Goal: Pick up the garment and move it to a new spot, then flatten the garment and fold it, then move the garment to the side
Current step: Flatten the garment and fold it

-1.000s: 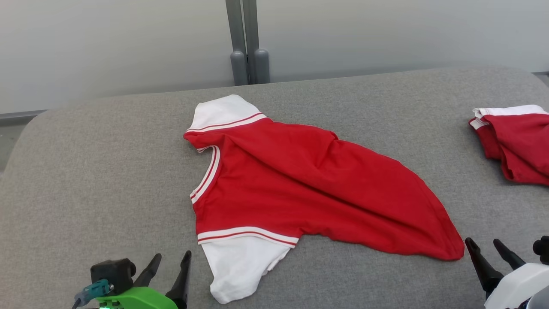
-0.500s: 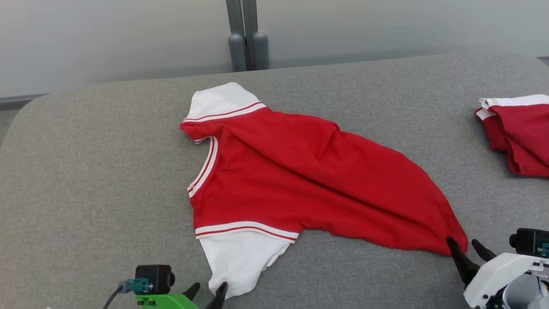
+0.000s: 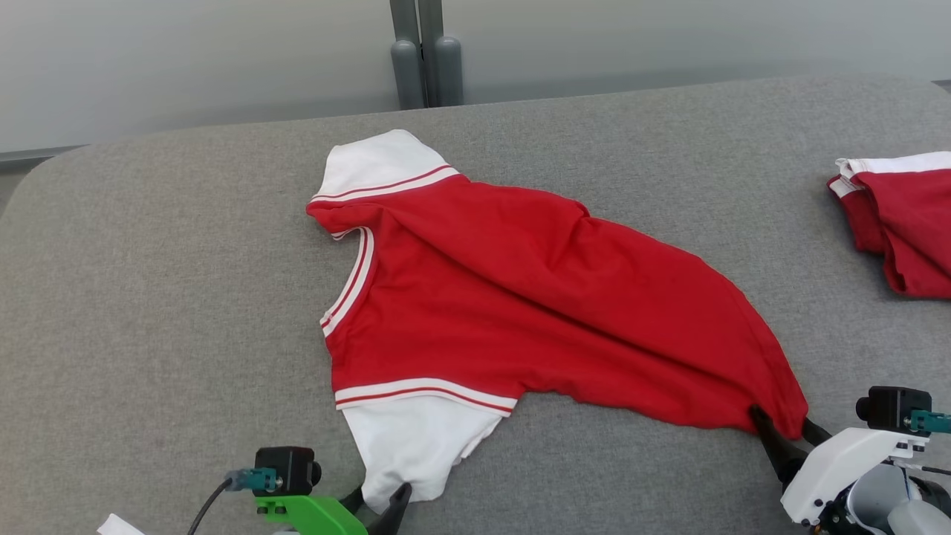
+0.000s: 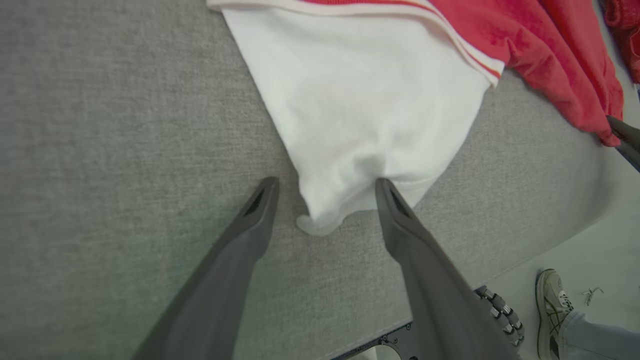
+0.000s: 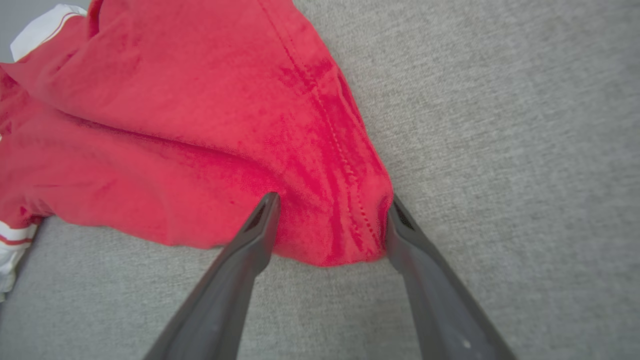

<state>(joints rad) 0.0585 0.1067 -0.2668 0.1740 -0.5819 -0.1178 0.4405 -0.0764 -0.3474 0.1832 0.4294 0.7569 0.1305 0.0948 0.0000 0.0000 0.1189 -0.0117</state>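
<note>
The garment (image 3: 520, 297) is a red shirt with white sleeves, lying rumpled on the grey cushioned surface (image 3: 163, 282). My left gripper (image 3: 379, 501) stands open at the tip of the near white sleeve (image 4: 360, 115); in the left wrist view (image 4: 325, 187) the sleeve's end lies between the two fingers, the right one touching the cloth. At the shirt's red bottom corner (image 5: 340, 220) my right gripper (image 3: 784, 427) is open too, and in the right wrist view (image 5: 330, 205) its fingers straddle that corner.
A second red and white garment (image 3: 899, 223) lies folded at the surface's right edge. A grey post (image 3: 423, 52) stands behind the far edge. In the left wrist view a person's shoe (image 4: 552, 310) is on the floor beyond the near edge.
Both grippers have moved in onto the garment: the left to the white sleeve tip, the right to the red corner. The head camera has tilted, shifting the whole scene up.
</note>
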